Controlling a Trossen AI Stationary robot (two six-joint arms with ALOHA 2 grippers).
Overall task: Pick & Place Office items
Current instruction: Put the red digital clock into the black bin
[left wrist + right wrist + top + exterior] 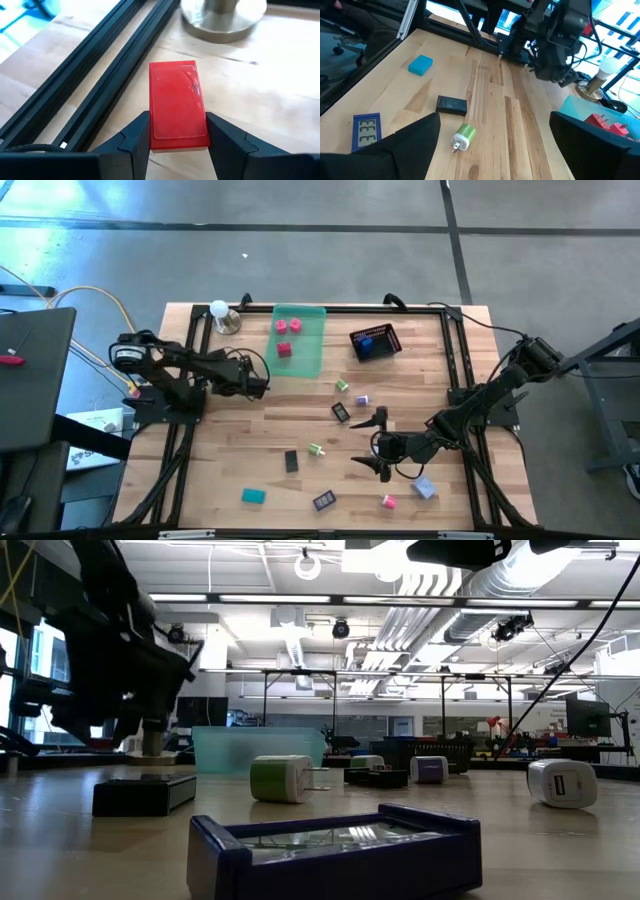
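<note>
The job is only partly done. Three pink and red pieces already lie in the green tray (pixel 312 352) at the far side of the table (pixel 250 455), and a blue piece sits in the black mesh basket (pixel 376 341) just to the right of the tray. Many office items are left out on the wood: a teal block (pixel 253 496) near the front left, a black block (pixel 291 462), a green-and-white piece (pixel 317 449), a dark blue-framed piece (pixel 324 501), a pink piece (pixel 388 501) and a lavender piece (pixel 424 488) near the front right, and a few more in the middle. The left gripper (pixel 177 135) is pinching a red block (pixel 178 105) between its two fingers, held above the wood near the far left, close to a round metal stand (pixel 225 320) and just left of the tray. That arm reaches across from the left edge. The right gripper (pixel 378 440) has its fingers spread wide with nothing in them. It hangs over the middle right of the table, with the green-and-white piece just in front of it, and its arm bends in from the right edge.
</note>
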